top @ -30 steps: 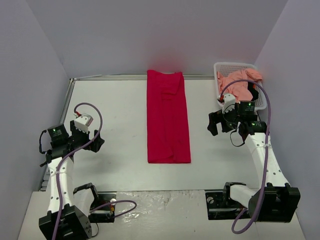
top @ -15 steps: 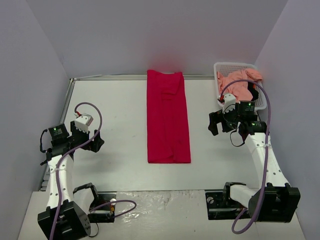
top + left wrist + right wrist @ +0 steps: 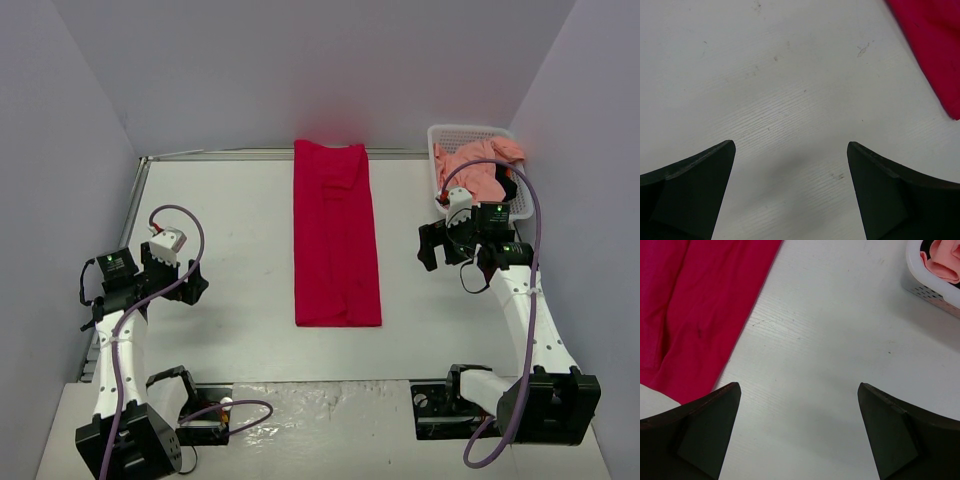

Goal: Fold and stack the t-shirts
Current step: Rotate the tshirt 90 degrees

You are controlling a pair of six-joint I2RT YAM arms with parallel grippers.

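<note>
The left gripper point(image 3: 790, 145) and right gripper point(image 3: 799, 385) gape empty

Light even and diffuse, from overhead; no hard glare. White table point(image 3: 240, 300) bright, close to washed out in the top view. Shadows by the arms faint and soft-edged. Crimson shirt point(image 3: 335, 235) heavily saturated, with a red tint on the back wall just behind it. Top view sharp throughout. Wrist views: table grain crisp. Left claw point(image 3: 790, 150) and right claw point(image 3: 799, 390) near-black, underexposed, little surface detail. Soft grey shadow on the table between the left claw's fingers.
</note>
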